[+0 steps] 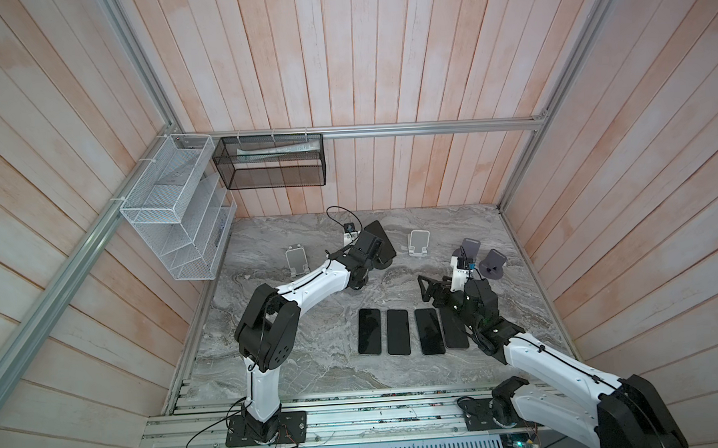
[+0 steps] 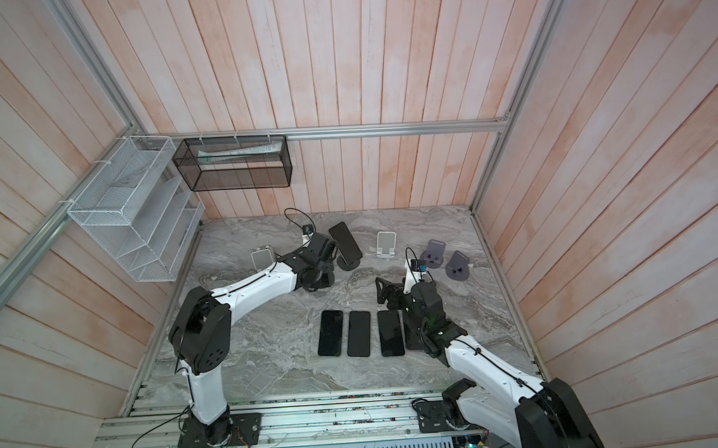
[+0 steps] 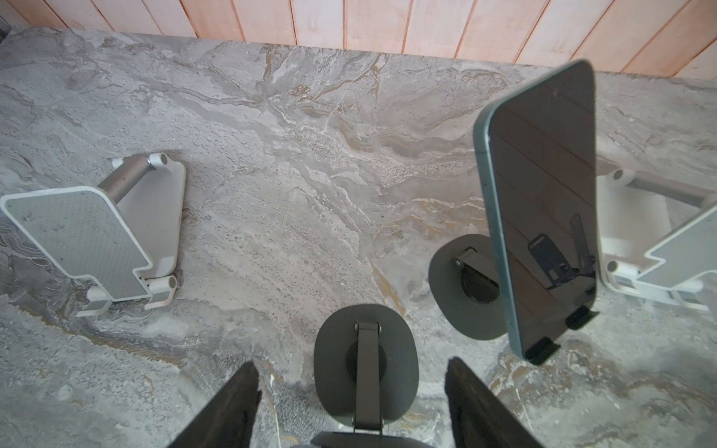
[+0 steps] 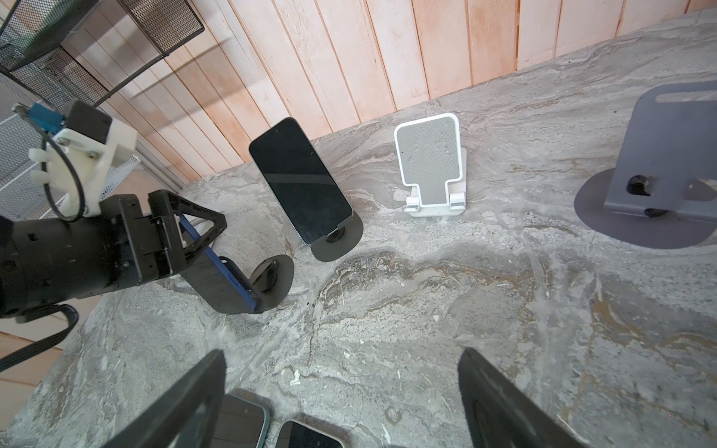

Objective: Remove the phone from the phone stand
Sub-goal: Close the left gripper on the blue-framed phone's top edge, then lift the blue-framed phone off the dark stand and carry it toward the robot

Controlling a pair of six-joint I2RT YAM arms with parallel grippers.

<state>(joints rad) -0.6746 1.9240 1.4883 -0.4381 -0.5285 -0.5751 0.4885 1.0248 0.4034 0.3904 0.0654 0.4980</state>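
marble tabletop, pink plank walls; left claw grips blue phone, right claw wide

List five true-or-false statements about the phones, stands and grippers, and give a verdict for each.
1. Four phones lie flat in a row on the table. True.
2. Both white stands hold phones. False: both white stands are empty.
3. The left gripper has fingers either side of a blue-edged phone on a dark stand. True.
4. The right gripper holds a phone. False: the right gripper is open and empty.
5. No other phone is on a stand. False: a black phone leans on a second dark stand.
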